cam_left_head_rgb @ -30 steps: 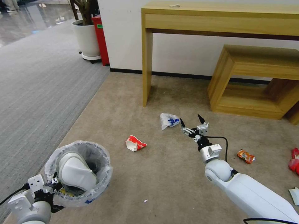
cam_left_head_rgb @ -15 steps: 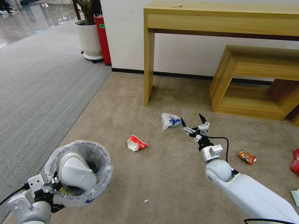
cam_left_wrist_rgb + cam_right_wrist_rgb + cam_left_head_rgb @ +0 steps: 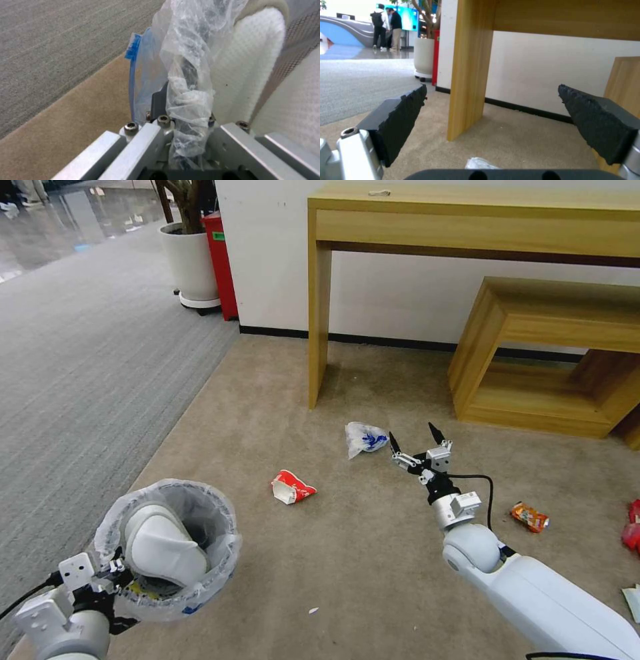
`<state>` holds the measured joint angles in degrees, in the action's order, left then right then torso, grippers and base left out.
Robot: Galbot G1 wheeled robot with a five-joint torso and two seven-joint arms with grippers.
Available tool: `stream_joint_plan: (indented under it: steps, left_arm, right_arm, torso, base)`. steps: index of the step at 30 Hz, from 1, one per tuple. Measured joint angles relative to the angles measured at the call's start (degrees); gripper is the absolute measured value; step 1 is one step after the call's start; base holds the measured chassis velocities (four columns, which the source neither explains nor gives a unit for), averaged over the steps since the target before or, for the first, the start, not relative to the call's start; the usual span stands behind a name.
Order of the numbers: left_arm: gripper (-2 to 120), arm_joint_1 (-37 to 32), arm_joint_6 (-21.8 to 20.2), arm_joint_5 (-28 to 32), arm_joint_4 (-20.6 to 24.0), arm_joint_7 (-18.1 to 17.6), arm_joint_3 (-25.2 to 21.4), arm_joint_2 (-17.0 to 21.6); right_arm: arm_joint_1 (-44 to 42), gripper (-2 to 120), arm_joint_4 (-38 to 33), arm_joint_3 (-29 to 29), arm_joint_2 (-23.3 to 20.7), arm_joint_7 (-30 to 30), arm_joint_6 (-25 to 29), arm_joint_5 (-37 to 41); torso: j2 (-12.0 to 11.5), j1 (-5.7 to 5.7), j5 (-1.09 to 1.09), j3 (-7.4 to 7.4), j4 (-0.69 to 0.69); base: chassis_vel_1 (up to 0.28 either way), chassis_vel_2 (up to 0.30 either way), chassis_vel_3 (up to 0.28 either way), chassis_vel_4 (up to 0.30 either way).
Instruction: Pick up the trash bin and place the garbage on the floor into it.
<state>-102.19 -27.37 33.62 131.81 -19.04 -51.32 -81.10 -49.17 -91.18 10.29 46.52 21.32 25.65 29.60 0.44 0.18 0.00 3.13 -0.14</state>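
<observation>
The trash bin (image 3: 223, 553), lined with a translucent bag, hangs at the lower left. My left gripper (image 3: 115, 575) (image 3: 184, 112) is shut on its bagged rim (image 3: 188, 75). A white slipper (image 3: 163, 550) (image 3: 246, 67) stands inside it. My right gripper (image 3: 412, 433) (image 3: 496, 112) hovers open over the beige floor (image 3: 360, 553), just right of a white-blue plastic bag (image 3: 363, 438) (image 3: 479, 163). A crushed red-and-white paper cup (image 3: 291, 487) lies between bin and bag. An orange wrapper (image 3: 529, 516) lies right of my right arm, and a red wrapper (image 3: 632, 527) sits at the right edge.
A tall wooden table (image 3: 467, 220) stands against the wall, its leg (image 3: 319, 327) (image 3: 470, 67) behind the bag, with a low wooden bench (image 3: 553, 353) to the right. Grey ribbed carpet (image 3: 87, 367) lies left. A white planter (image 3: 190, 263) and a red box (image 3: 220, 263) stand far left.
The whole head view has shifted slightly, so the camera moved. My right gripper has edged a little to the right, still open. The left arm holds the bin as before.
</observation>
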Motion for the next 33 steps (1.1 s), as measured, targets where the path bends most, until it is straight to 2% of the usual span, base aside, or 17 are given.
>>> stream_joint_plan:
  steps: [11,25,33]
  left_arm:
    - [0,-0.09,-0.12,0.29,0.17,0.06,-0.09,0.04]
    - [0,0.27,0.21,0.39,-0.40,0.22,0.02,0.18]
    - [0,0.51,0.22,0.37,-0.72,0.29,0.10,0.19]
  right_arm:
    - [-0.23,100,-0.34,0.01,0.32,-0.02,-0.86,-0.31]
    - [0.06,100,0.19,0.81,1.13,-0.28,-0.51,-0.70]
    - [1.20,100,0.24,1.59,1.28,-1.30,-0.67,-0.03]
  torso:
    - [0.00,0.00,0.00,0.00,0.00]
    - [0.00,0.00,0.01,0.01,0.00]
    - [0.00,0.00,0.00,0.00,0.00]
  base:
    - [-0.006,0.011,0.009,-0.007]
    - [-0.114,0.117,0.125,-0.116]
    - [-0.041,0.029,0.028,-0.036]
